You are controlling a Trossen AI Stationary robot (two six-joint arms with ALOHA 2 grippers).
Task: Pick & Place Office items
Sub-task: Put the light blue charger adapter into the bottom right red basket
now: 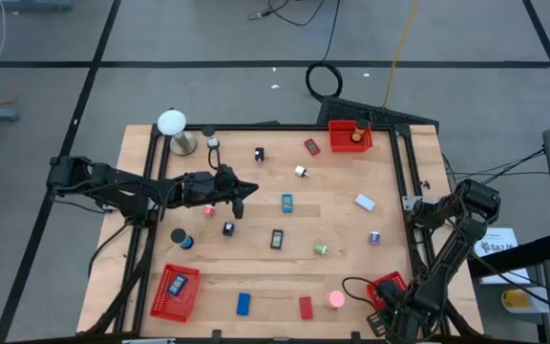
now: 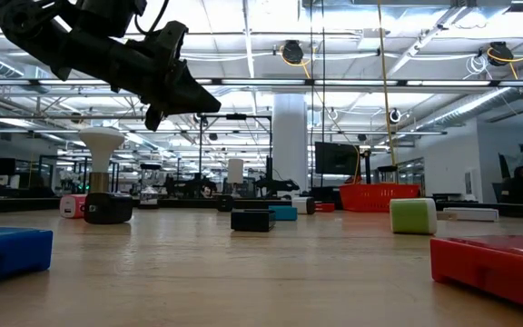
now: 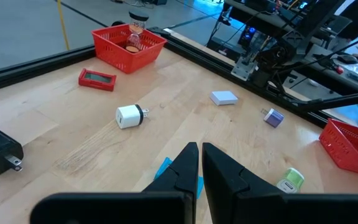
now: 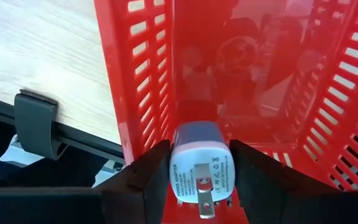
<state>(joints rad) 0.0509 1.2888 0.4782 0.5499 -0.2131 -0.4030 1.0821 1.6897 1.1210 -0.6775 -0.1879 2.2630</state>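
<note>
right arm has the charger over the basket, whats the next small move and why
Probably open the right gripper fully and let go. The white charger sits between its fingers, right above the inside of the red basket, so it should fall in. The left gripper hangs shut above mid-table, holding nothing.

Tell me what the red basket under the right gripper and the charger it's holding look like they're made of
The red basket looks like moulded plastic: uniform colour, evenly slotted walls, slight sheen. The charger, between the right gripper fingers, seems to have a smooth white plastic shell with printed text, and shiny prongs, likely metal. The tabletop beside it appears light, matte wood, judging by the grain.
</note>
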